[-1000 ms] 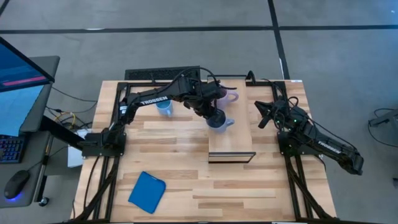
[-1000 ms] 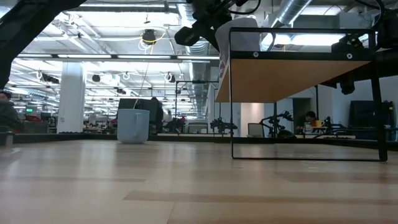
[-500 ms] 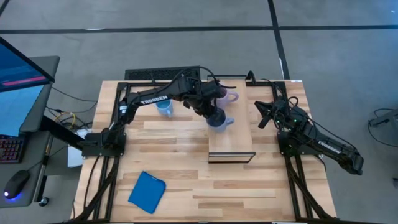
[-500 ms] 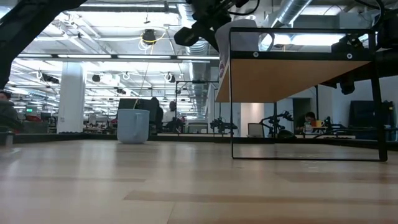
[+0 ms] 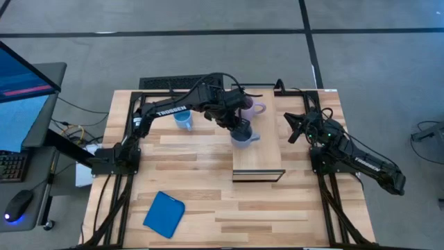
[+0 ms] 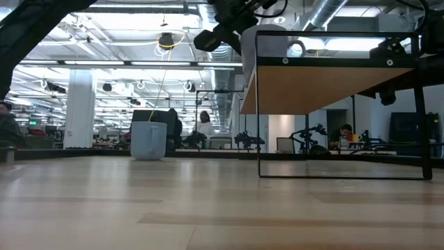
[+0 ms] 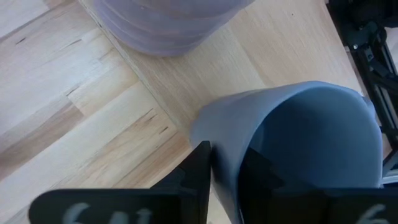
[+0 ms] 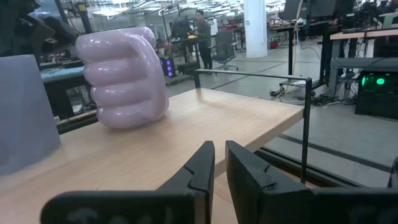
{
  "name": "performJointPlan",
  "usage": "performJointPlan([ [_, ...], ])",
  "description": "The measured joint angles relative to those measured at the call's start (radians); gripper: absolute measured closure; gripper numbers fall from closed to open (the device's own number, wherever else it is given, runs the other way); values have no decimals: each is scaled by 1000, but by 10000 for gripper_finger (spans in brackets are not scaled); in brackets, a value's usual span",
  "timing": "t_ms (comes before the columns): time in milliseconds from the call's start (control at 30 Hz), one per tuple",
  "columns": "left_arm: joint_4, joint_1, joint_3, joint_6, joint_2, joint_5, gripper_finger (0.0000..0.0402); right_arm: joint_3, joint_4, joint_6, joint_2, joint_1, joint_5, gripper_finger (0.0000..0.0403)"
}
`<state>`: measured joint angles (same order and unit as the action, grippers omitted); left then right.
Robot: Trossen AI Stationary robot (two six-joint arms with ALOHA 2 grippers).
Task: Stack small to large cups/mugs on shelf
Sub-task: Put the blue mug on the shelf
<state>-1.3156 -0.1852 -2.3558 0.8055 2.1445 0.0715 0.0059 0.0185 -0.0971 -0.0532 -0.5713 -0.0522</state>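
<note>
On the pale shelf (image 5: 258,156) the grey-blue mug (image 5: 242,137) stands upright near the left edge. My left gripper (image 5: 238,129) comes down on it from the far left and is shut on it. The purple mug (image 5: 254,107) stands on its base at the shelf's far end, also seen close by in the left wrist view (image 7: 165,25). The light blue mug (image 5: 183,121) rests on the tabletop left of the shelf. My right gripper (image 5: 291,129) waits part open by the shelf's right side, touching nothing. My left gripper straddles the grey-blue mug's wall at the rim (image 7: 225,155), one finger (image 7: 200,168) outside and one finger (image 7: 256,177) inside the hollow. It comes slanting down from the table's far left. The mug stands upright with its base on the shelf (image 7: 273,56).
A flat blue square pad (image 5: 164,214) lies at the table's near left. The shelf is raised on a thin dark frame (image 6: 258,104) with open room beneath. Off the table's left edge stands a monitor (image 5: 24,90).
In the low view the grey-blue mug has gone from slightly tilted to upright on the shelf. My left gripper has stayed in place over it.
</note>
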Motion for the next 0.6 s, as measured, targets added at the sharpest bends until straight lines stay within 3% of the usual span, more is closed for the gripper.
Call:
performJointPlan([
  [600, 51, 0, 0, 64, 0, 0, 346, 0, 0, 0, 0, 0, 0, 339],
])
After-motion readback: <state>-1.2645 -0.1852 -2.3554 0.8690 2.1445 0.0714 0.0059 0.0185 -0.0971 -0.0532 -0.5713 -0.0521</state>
